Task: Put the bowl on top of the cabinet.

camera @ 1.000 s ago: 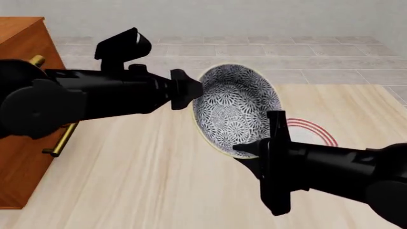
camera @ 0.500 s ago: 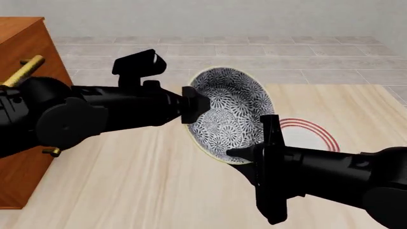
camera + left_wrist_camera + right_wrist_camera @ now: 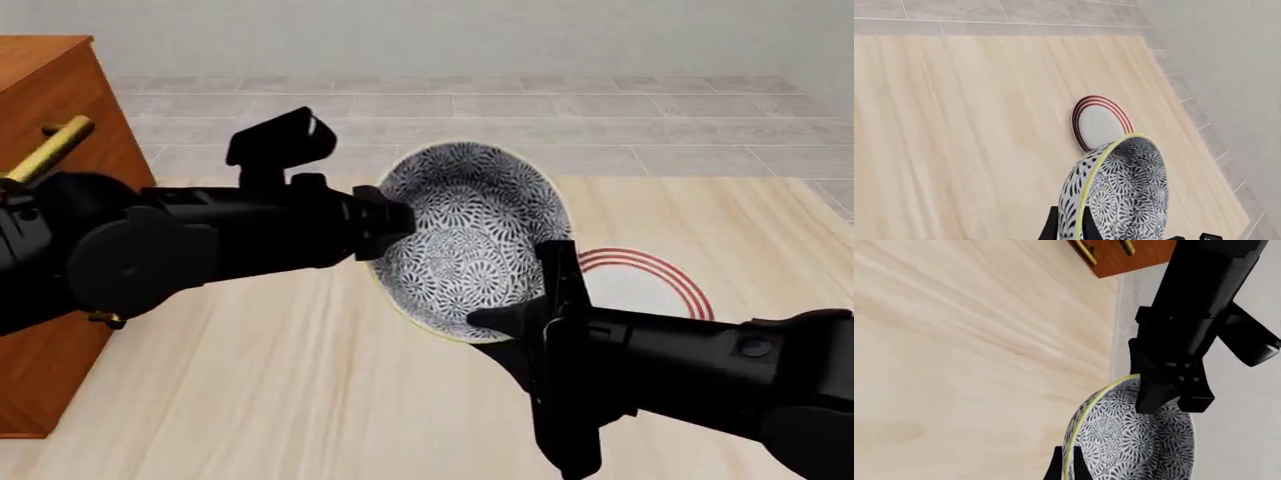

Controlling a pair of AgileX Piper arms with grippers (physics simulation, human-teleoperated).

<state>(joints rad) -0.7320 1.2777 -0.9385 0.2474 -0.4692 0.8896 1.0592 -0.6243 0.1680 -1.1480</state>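
Both jaws clamp the bowl [image 3: 467,240] rim, tipped above the bench; carry L & R in sync toward cabinet [image 3: 54,90] top, levelling it.

Sim room: wood table [image 3: 334,400], tiled floor [image 3: 534,110]

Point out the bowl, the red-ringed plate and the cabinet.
bowl [image 3: 470,240]: front view, on its patterned inside.
plate [image 3: 1097,125]: left wrist view, on its white centre.
cabinet [image 3: 40,90]: front view, on its wooden front near the top edge.
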